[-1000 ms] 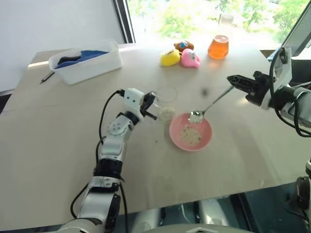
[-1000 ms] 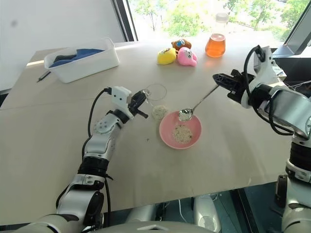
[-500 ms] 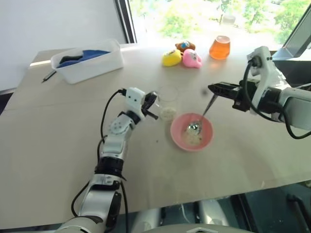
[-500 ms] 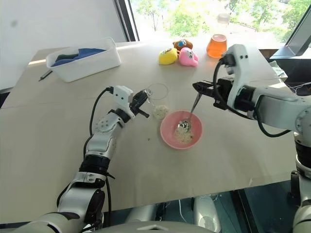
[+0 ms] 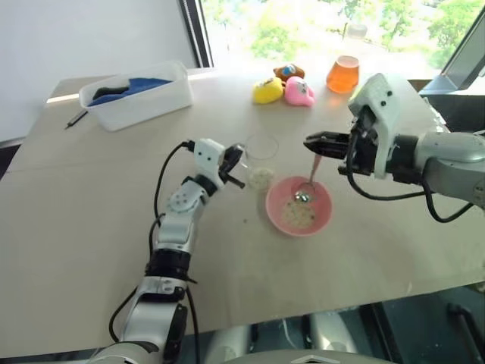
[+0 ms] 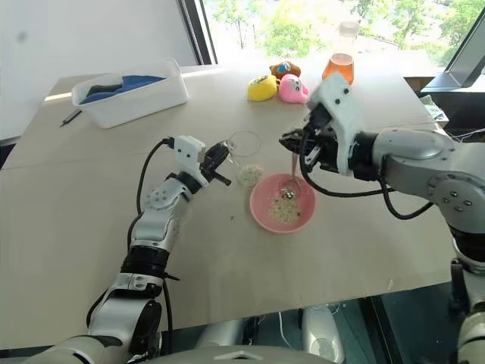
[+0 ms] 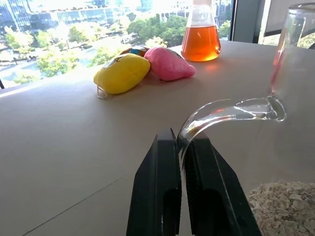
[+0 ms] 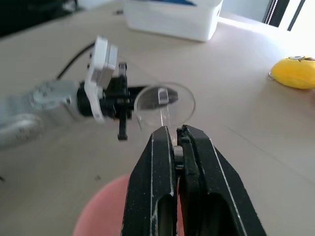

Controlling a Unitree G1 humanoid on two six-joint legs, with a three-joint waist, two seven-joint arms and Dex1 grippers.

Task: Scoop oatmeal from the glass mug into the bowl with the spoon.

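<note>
**Spoon head down in the pink bowl, mug steadied by its handle**

The right gripper has its two black fingers pressed narrow around the top of the spoon, whose thin silver handle drops steeply from the fingertips to the small head resting inside the bowl. In the right wrist view the fingers stand nearly together with the handle's end pinched between them, the pink rim just beneath. The bowl sits on the pale wooden table, and a loose clump of oatmeal lies on its floor beside the spoon head.

The left gripper is clamped on the curved handle of the glass mug; the left wrist view shows its fingers closed tight on the clear loop. The mug stands upright just beside the bowl, on the robot's left of it, with a layer of pale oat flakes in its bottom.

Farther back on the table, near the window, a yellow soft toy and a pink soft toy lie touching, a brown toy behind them, and an orange flask stands to their right. At the far left a white plastic tub holds something blue, with a dark pen lying beside it.
</note>
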